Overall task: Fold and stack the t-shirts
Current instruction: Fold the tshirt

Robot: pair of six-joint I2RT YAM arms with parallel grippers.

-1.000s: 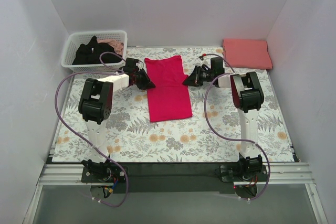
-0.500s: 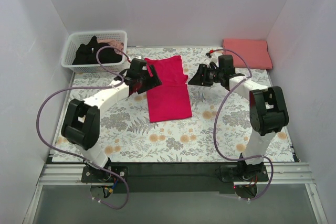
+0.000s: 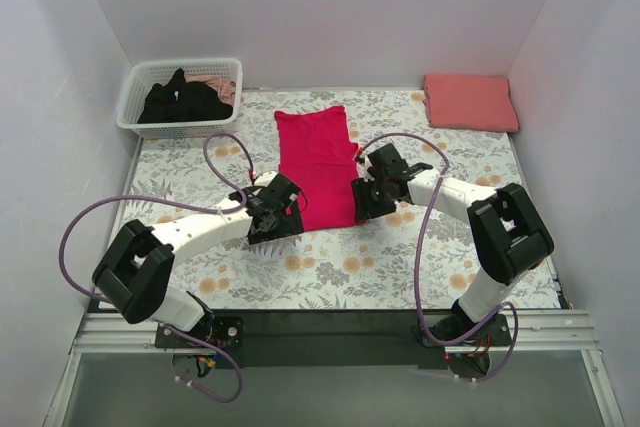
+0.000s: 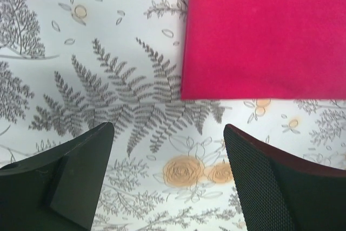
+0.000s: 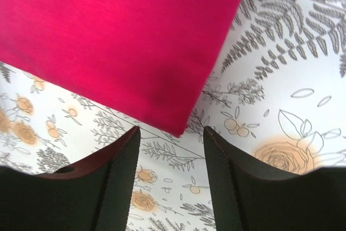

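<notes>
A crimson t-shirt (image 3: 318, 167) lies folded into a long strip at the middle of the desk (image 3: 330, 325), on a floral cloth (image 3: 400, 257). The left gripper (image 4: 166, 131) sits spread and empty just off the strip's near left corner. The right gripper (image 5: 172, 133) is likewise spread and empty at the near right corner. A folded salmon t-shirt (image 3: 470, 102) rests at the far right corner. A black t-shirt (image 3: 180, 102) fills the basket (image 3: 170, 129) at the far left corner.
</notes>
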